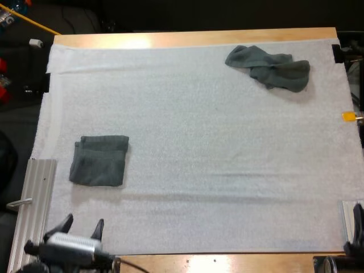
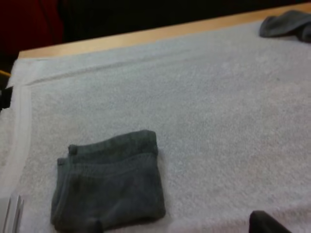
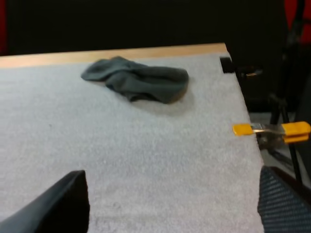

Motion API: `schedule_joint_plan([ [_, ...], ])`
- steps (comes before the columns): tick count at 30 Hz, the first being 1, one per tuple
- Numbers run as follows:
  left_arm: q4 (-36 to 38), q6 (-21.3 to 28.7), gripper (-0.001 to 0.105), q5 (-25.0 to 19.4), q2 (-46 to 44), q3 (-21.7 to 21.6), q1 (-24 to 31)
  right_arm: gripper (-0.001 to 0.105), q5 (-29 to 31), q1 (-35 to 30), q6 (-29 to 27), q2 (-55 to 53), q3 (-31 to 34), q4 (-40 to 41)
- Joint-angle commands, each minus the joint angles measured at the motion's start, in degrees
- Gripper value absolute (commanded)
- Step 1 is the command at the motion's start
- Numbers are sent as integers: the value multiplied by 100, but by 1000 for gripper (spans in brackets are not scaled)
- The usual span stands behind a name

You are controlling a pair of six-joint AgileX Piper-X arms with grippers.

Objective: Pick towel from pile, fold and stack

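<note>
Grey-green folded towel [image 1: 99, 161] lies on the white mat [image 1: 199, 142], near the left pincer [image 1: 83, 227], which stands open. The right pincer [image 3: 175, 199] is open too, well apart from the crumpled towel [image 1: 270, 68].

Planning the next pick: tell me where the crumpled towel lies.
High view: the crumpled towel lies near the far right corner of the mat, apart from the folded towel.

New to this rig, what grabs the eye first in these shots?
Two dark grey-green towels stand out on the white mat. A folded towel lies on the left side, just ahead of the open left gripper, and a crumpled towel lies near the far right corner. The right gripper is open and faces the crumpled towel from well short of it.
</note>
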Motion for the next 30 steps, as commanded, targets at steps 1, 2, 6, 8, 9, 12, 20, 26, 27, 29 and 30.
schedule_joint_plan([
  [1,202,-12,58,-72,-384,7,-13,70,-60,-21,26,-158,-45,127],
  [2,352,-12,58,-72,-565,7,-13,70,-60,-21,30,-301,-45,199],
  [6,926,96,58,-84,-820,-57,15,70,-72,-21,70,-681,-51,467],
  [8,957,178,58,-136,-830,-56,13,70,-76,-1,43,-655,-93,695],
  [9,950,266,58,-136,-850,-56,13,70,-113,-2,40,-657,-48,713],
  [12,952,302,58,-136,-849,-56,13,70,-190,-2,44,-667,52,712],
  [20,610,303,58,-136,-849,-46,13,70,-233,-2,63,-652,86,-18],
  [26,-431,303,58,-136,-849,37,13,70,-233,-2,63,-653,245,-1064],
  [27,-590,301,58,-136,-846,78,13,70,-233,-2,63,-653,311,-1250],
  [29,-853,299,58,-136,-832,164,13,70,-233,-2,63,-653,428,-1499],
  [30,-1001,299,58,-136,-835,226,13,70,-233,-2,63,-651,499,-1622],
])
